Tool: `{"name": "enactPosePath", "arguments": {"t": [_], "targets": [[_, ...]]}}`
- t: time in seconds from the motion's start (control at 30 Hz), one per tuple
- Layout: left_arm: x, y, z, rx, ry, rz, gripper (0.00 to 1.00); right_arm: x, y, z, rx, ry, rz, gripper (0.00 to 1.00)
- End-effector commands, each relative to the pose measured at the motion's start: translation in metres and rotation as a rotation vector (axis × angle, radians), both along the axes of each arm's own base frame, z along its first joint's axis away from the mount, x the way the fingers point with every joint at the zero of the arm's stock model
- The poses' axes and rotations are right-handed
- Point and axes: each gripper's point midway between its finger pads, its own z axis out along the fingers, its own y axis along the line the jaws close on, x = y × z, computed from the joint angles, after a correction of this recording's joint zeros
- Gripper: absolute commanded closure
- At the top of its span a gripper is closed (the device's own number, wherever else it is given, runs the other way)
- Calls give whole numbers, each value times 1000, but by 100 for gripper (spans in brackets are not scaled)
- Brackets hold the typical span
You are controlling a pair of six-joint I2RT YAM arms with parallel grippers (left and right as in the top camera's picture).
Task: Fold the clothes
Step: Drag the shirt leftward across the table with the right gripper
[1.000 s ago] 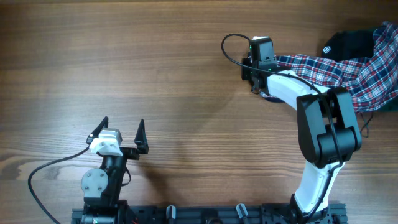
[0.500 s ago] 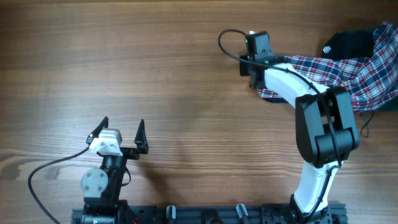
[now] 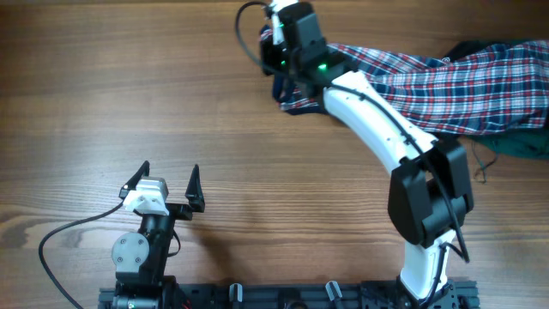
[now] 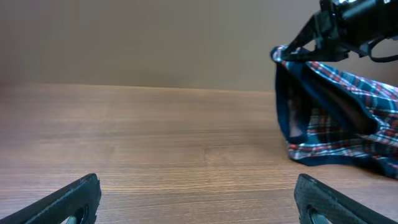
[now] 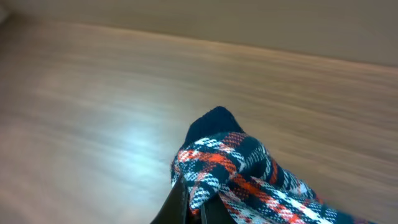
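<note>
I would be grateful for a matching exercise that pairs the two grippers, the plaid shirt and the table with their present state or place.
Things:
1. left gripper
2. right gripper
3. plaid shirt
4. table

States or places:
A. shut on an edge of the shirt
B. brown wood grain
C. open, holding nothing, near the front edge
D. stretched from the far middle to the right edge

Pairs: 1-C, 2-A, 3-D, 4-B
</note>
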Motion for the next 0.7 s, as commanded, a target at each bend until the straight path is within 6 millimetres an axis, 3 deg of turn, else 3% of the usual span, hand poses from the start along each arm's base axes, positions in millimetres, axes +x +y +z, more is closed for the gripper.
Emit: {"name": "enactPosePath", "arguments": {"t": [0.0, 0.27, 0.67], "targets": [[0, 0, -2, -3, 0, -4, 0, -27, 52, 49, 96, -62, 119, 96], [0, 0, -2, -3, 0, -4, 0, -55, 100, 97, 212, -107, 196, 96], [0, 0, -2, -3, 0, -4, 0, -98, 149, 112, 344, -56, 303, 96]]}}
